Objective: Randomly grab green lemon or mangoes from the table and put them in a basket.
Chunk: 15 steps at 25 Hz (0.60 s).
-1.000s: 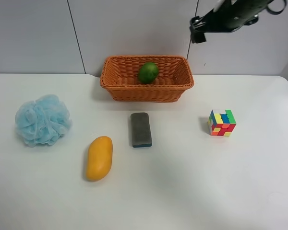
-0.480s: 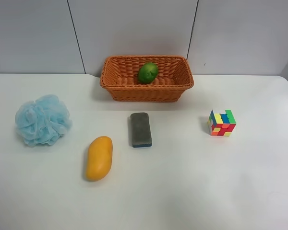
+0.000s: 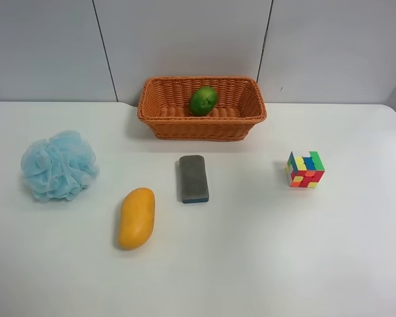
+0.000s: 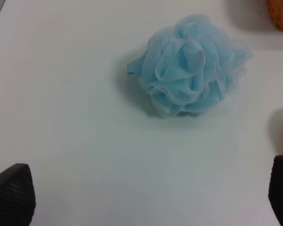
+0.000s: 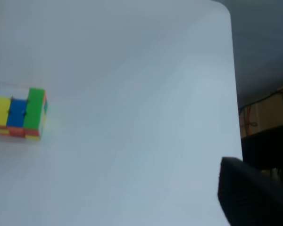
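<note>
The green lemon lies inside the orange-brown wicker basket at the back middle of the white table. The yellow-orange mango lies on the table in front of the basket, to the view's left. No arm or gripper shows in the exterior high view. In the left wrist view my left gripper is open and empty, its dark fingertips wide apart above bare table near the blue bath pouf. In the right wrist view only one dark fingertip shows, above the table's edge.
A light blue mesh bath pouf sits at the view's left and also shows in the left wrist view. A grey eraser block lies mid-table. A coloured cube stands at the right, also in the right wrist view.
The arm at the exterior high view's upper right has pulled away and left the view. The lemon, mango and other objects have not moved.
</note>
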Motion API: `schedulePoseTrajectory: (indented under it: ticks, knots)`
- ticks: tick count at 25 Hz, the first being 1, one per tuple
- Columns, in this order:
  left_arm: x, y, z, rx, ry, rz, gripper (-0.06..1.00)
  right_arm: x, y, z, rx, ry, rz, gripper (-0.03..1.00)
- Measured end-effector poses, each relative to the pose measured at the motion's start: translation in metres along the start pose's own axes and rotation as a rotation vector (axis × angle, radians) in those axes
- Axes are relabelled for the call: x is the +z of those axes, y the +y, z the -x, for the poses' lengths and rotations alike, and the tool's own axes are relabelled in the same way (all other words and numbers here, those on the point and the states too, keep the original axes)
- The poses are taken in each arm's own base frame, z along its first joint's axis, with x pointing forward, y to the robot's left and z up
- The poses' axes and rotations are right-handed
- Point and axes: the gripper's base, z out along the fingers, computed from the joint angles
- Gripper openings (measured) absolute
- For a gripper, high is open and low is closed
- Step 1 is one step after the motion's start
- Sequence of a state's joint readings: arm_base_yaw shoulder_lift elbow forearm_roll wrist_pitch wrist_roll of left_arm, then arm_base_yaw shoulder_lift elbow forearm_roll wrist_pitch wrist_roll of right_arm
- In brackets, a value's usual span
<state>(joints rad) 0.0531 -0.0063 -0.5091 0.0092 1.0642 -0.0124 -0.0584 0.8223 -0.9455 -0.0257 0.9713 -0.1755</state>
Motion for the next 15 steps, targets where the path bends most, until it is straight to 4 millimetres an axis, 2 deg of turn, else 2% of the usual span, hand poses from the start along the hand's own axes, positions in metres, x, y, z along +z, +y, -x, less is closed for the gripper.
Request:
schedulePoseTrajectory:
  ticks: [7, 15]
  knots:
    - [0.000, 0.000, 0.000, 0.000, 0.000, 0.000, 1.00, -0.035, 0.016, -0.082, 0.019, -0.159, -0.018, 0.99]
    - [0.000, 0.000, 0.000, 0.000, 0.000, 0.000, 1.00, -0.052, 0.029, -0.144, 0.076, -0.250, -0.008, 0.99]
